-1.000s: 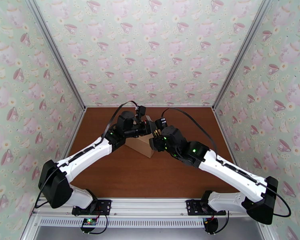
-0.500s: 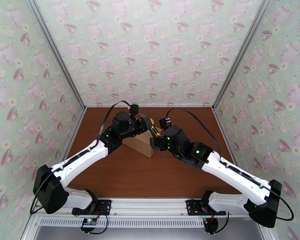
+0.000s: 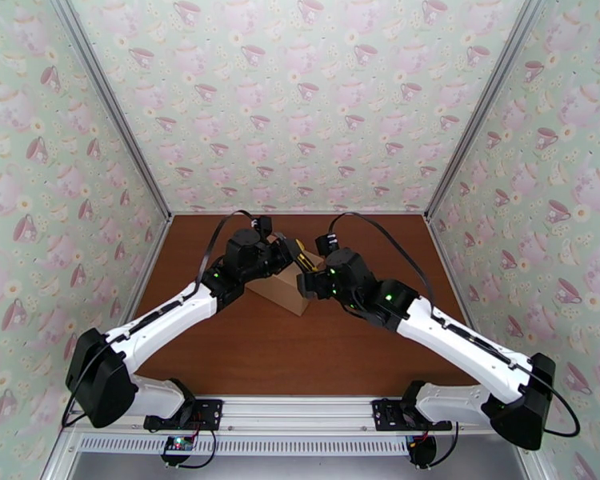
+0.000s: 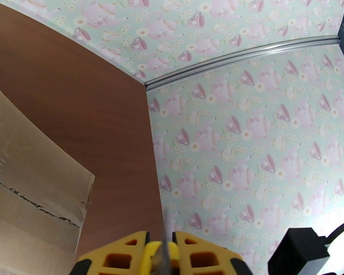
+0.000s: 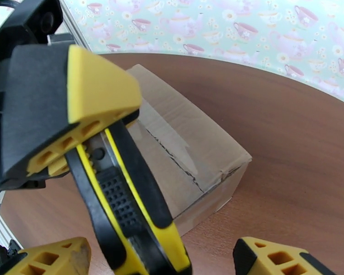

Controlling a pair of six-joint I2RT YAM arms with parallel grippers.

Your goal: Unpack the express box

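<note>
Utility knife (image 5: 126,198) being held near the express box (image 5: 195,134)
It is being clamped by the left claw (image 4: 162,253); the right claw (image 5: 159,255) is being held with jaws apart.

A brown wood-grain table (image 3: 300,354) is seen, walled in on the left, right and far sides. One box (image 3: 282,291) is set directly on it, midway between left and right and toward the far half, turned askew to the table's edges. Its top flaps lie flat, and the taped seam is split by a jagged line.
</note>
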